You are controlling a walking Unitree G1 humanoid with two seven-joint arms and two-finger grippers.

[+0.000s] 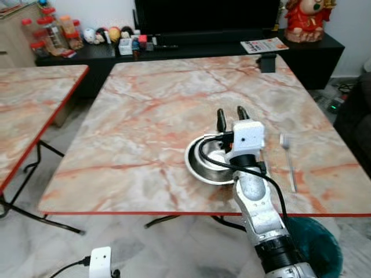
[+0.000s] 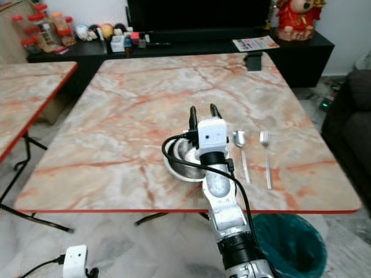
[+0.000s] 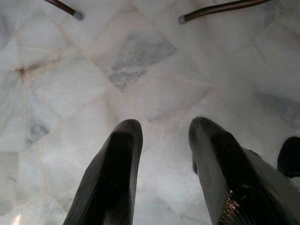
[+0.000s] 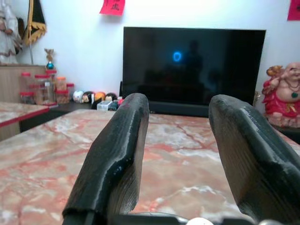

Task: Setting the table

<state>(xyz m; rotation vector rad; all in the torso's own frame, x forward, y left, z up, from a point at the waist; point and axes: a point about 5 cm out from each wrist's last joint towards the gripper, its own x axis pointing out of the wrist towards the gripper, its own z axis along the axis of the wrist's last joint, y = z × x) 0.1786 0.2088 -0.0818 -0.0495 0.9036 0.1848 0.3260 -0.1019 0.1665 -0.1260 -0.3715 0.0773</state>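
Left gripper (image 3: 161,164): hangs low at the robot's side over the pale marble floor tiles (image 3: 140,75); its two black fingers (image 3: 112,178) are parted with nothing between them.
Bin: a dark green round waste bin (image 2: 290,243) stands on the floor under the near right corner of the tabletop, at 5 o'clock from the bowl.
Right gripper (image 2: 203,110): reaches out level above the bowl, its fingers (image 4: 117,164) spread apart and empty, tips pointing to 12 o'clock across the tabletop.
Bowl: a round shiny steel bowl (image 2: 181,157) sits near the front edge of the tabletop, partly under the right wrist.
Spoon: a silver metal spoon (image 2: 242,152) lies just beside the bowl at 3 o'clock, its scoop toward 12 o'clock.
Fork: a silver metal fork (image 2: 266,156) lies beside the spoon, further toward 3 o'clock, parallel to it.
Tabletop: square, pink-veined marble pattern with a red edge (image 2: 145,87).
Far side: a small black box (image 2: 253,61) rests at the far edge; beyond it a black television (image 4: 192,65) on a low black cabinet (image 1: 191,49), and a red laughing figurine (image 2: 297,17).
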